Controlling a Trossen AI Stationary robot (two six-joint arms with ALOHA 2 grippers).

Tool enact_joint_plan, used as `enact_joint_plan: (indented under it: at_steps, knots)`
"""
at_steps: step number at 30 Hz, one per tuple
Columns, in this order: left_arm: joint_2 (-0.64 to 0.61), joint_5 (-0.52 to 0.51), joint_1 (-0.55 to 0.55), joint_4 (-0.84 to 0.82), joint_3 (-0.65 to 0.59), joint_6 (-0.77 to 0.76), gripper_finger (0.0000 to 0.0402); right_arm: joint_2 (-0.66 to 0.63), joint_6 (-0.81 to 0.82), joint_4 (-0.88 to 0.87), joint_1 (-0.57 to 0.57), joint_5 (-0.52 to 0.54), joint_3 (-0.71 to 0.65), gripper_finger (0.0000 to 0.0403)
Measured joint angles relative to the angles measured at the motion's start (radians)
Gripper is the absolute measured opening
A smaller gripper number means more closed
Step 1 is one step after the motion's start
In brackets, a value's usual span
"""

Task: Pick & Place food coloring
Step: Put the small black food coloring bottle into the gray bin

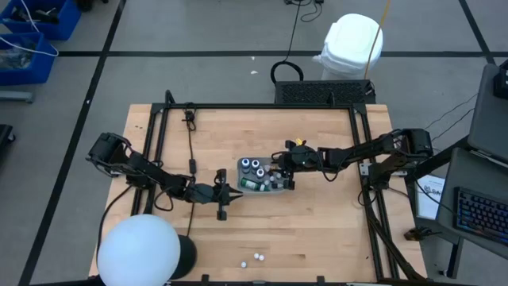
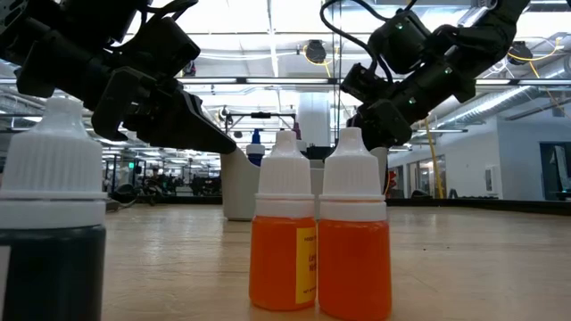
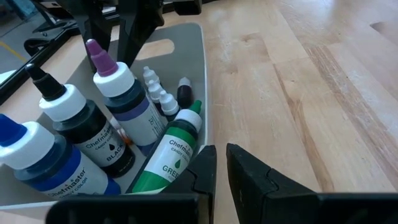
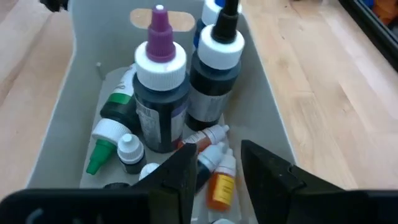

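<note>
High view: I see the translucent grey rectangular tray [image 1: 265,176] near the middle of the light wooden bench [image 1: 317,230], packed with food coloring bottles. Left gripper [image 1: 236,193] sits just off the tray's left end, low over the wood. Right gripper [image 1: 279,165] is over the tray's right end. Three small white-capped bottles [image 1: 255,258] stand apart near the bench's front edge. White lamp globe [image 1: 138,250] at the front-left corner.

Low view: two small orange bottles with white caps [image 2: 321,236] touching side by side close to the lens, one dark bottle with a white cap [image 2: 52,214] beside them. Both arms hang over the tray behind.

Left wrist view: large purple-tipped bottle [image 3: 124,99], large black-tipped bottle [image 3: 81,124] and blue-tipped bottle [image 3: 37,158] upright in the tray, green bottle [image 3: 171,152] lying tilted against them, tiny bottles behind. My left fingers [image 3: 261,177] are nearly together, narrow gap, holding nothing.

Right wrist view: right fingers [image 4: 267,171] partly apart, hovering over the tray end with a small orange bottle [image 4: 219,180] lying between them; I cannot tell if they touch it.
</note>
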Motion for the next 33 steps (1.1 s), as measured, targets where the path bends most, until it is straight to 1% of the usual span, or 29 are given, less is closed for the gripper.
enact_joint_plan:
  at_steps: [5, 8, 11, 15, 16, 19, 22, 25, 27, 29, 33]
  knots:
    - [0.000, 0.001, 0.000, 0.000, 0.000, 0.000, 0.0047, -0.051, -0.013, 0.013, 0.011, 0.093, -0.004, 0.0118]
    - [0.000, 0.001, 0.000, -0.001, 0.000, -0.005, 0.0047, -0.149, -0.016, -0.022, 0.045, 0.130, -0.004, 0.0111]
    - [0.000, 0.001, 0.000, -0.007, 0.000, -0.023, 0.0047, -0.270, -0.011, -0.111, 0.105, 0.147, -0.003, 0.0086]
    - [0.000, 0.001, -0.001, -0.007, 0.000, -0.030, 0.0047, -0.440, -0.009, -0.254, 0.206, 0.148, -0.003, 0.0021]
    - [0.000, 0.001, -0.001, -0.007, 0.000, -0.038, 0.0047, -0.475, -0.009, -0.282, 0.231, 0.147, -0.005, 0.0011]
    - [0.000, 0.001, -0.001, -0.006, 0.000, -0.047, 0.0047, -0.572, 0.009, -0.301, 0.295, 0.149, -0.047, 0.0011]
    - [0.000, 0.001, -0.001, 0.004, 0.000, -0.047, 0.0047, -0.646, 0.035, -0.246, 0.345, 0.152, -0.124, 0.0005]
    - [0.000, 0.002, -0.001, 0.002, 0.000, -0.048, 0.0047, -0.688, 0.045, -0.077, 0.378, 0.168, -0.253, 0.0003]
    - [0.000, 0.002, -0.001, 0.003, 0.000, -0.048, 0.0047, -0.702, 0.051, 0.046, 0.385, 0.179, -0.342, 0.0003]
    - [0.000, 0.002, -0.002, 0.011, 0.000, -0.041, 0.0047, -0.716, 0.058, 0.135, 0.381, 0.178, -0.410, 0.0001]
    - [0.000, 0.002, -0.003, 0.051, 0.000, -0.004, 0.0047, -0.773, 0.068, 0.156, 0.355, 0.175, -0.488, 0.0001]
